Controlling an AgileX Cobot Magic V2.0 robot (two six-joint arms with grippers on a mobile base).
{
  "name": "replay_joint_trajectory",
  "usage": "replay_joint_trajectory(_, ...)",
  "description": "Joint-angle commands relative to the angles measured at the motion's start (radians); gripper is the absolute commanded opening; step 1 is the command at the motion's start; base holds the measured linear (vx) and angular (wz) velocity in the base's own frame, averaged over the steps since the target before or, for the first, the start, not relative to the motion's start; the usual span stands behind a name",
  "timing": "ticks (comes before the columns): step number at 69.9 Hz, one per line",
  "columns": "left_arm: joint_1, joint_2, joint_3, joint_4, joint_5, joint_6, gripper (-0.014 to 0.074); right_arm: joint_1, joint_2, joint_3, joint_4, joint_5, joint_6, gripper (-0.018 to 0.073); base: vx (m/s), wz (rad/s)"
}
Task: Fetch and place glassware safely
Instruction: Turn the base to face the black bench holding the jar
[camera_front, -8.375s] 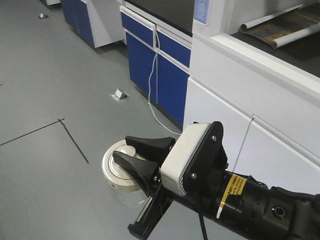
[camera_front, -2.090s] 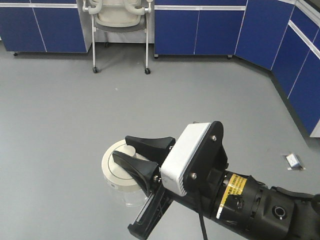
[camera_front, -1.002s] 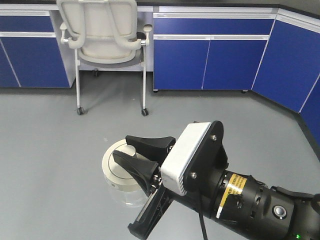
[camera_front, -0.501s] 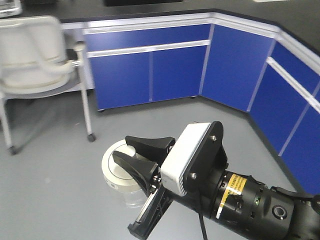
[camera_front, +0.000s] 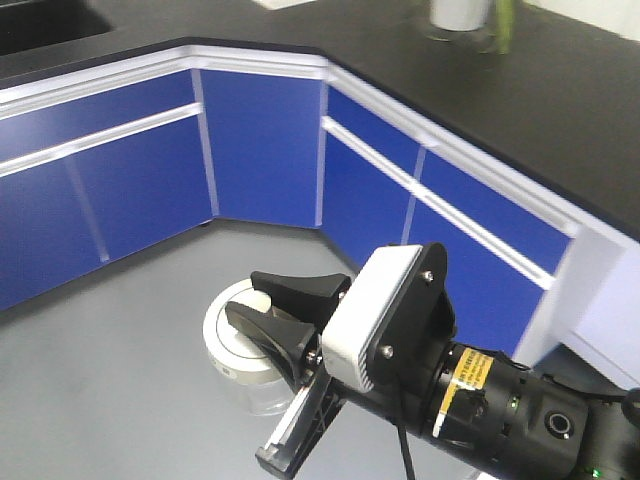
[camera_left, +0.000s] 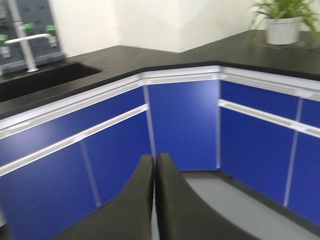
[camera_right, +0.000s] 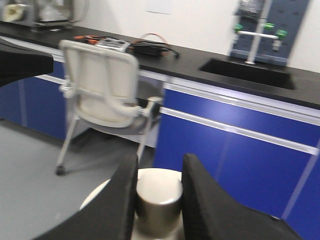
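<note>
A: Glass jar (camera_front: 250, 393) position?
B: Held over the floor (camera_front: 120, 380), near the corner bench (camera_front: 520, 110), not yet set down.
A: Hand states?
B: Left hand (camera_left: 154, 170): pressed together, holding nothing. Right hand (camera_front: 243, 297): clamped on the lid knob (camera_right: 159, 197), probably so the glass body hangs untouched. Wrist view is blurred; contact appears firm.
</note>
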Motion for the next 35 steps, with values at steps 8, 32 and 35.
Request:
replay_joint_trajectory(8,-0.007,0.007,-0.027,-0.006,-0.07,-0.007,-0.0007,-0.001,-0.033,-0.032,0.002,-0.108,-0.007,-0.0003,0.24,-0.71)
replay_joint_trajectory(32,-0.007,0.007,-0.027,-0.006,-0.07,-0.007,-0.0007,-0.001,-0.033,-0.032,0.002,-0.108,-0.007,-0.0003,0.19,-0.74)
replay_joint_trajectory(35,-0.007,0.007,-0.027,-0.006,-0.07,-0.007,-0.0007,-0.001,-0.033,-0.032,0.002,-0.108,-0.007,-0.0003,0.19,-0.77)
